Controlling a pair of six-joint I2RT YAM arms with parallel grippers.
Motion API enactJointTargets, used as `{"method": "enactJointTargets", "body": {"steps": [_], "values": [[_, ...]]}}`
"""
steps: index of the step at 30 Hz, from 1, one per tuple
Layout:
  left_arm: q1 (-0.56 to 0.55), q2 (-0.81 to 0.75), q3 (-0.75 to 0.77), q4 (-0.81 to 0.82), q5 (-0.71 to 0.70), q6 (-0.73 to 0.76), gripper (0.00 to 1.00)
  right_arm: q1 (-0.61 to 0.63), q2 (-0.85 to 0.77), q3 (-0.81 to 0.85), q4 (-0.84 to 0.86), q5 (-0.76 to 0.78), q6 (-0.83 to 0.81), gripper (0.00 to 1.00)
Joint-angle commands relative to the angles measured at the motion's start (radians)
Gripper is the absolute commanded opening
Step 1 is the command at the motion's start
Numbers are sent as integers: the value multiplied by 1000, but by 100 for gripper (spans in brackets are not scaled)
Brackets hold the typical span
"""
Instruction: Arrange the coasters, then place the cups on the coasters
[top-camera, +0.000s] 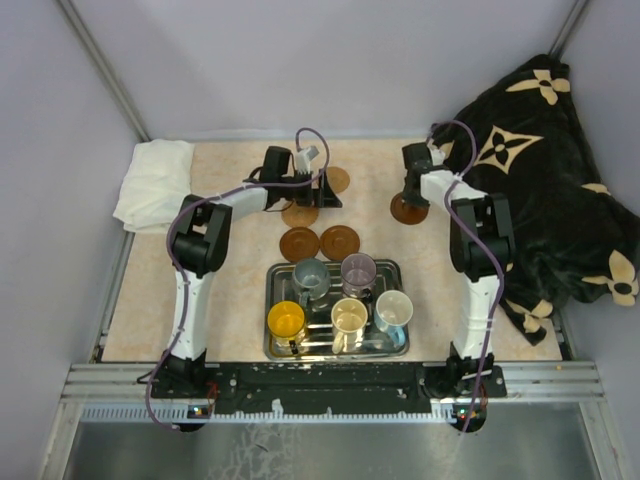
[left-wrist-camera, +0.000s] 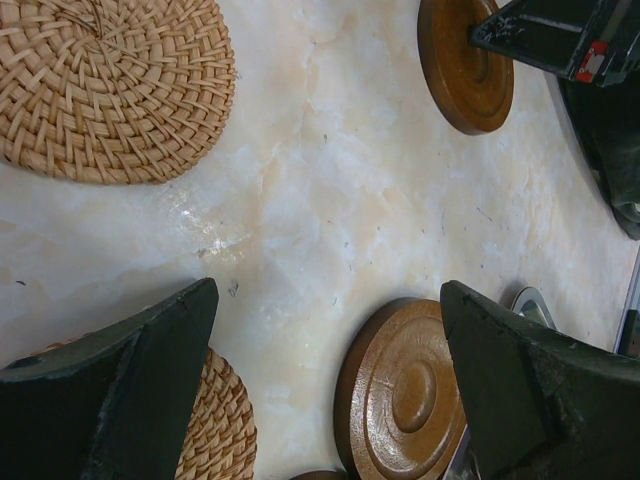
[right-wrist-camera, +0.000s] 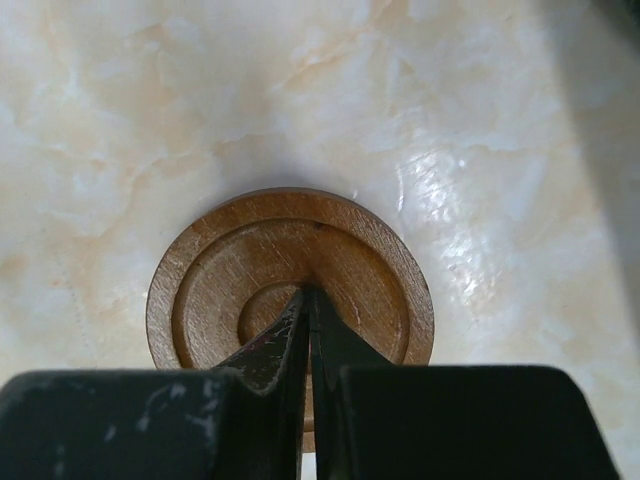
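Five cups stand in the metal tray (top-camera: 392, 266): grey (top-camera: 309, 275), purple (top-camera: 358, 270), orange-yellow (top-camera: 286, 320), cream (top-camera: 349, 316) and light blue (top-camera: 394, 308). Several coasters lie beyond the tray. My right gripper (right-wrist-camera: 308, 292) is shut, its tips resting on the middle of a ringed wooden coaster (right-wrist-camera: 350, 250) at the far right (top-camera: 408, 211). My left gripper (left-wrist-camera: 329, 290) hangs open over bare table, with a woven coaster (left-wrist-camera: 215, 430) by its left finger and a wooden coaster (left-wrist-camera: 405, 390) by its right. Another woven coaster (left-wrist-camera: 110, 80) lies further off.
A folded white cloth (top-camera: 155, 182) lies at the far left corner. A black blanket with a cream flower pattern (top-camera: 545, 190) is heaped along the right side. The two grippers stand close together in the back half of the table.
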Motion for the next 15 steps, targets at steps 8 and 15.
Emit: {"method": "enactJointTargets", "body": {"steps": [8, 15], "values": [[-5, -9, -38, -84, -15, 11, 99, -34, 100, 99, -75, 13, -99, 4], [-5, -14, -39, -84, -25, 12, 99, -35, 126, 110, -60, -40, -125, 5]]}}
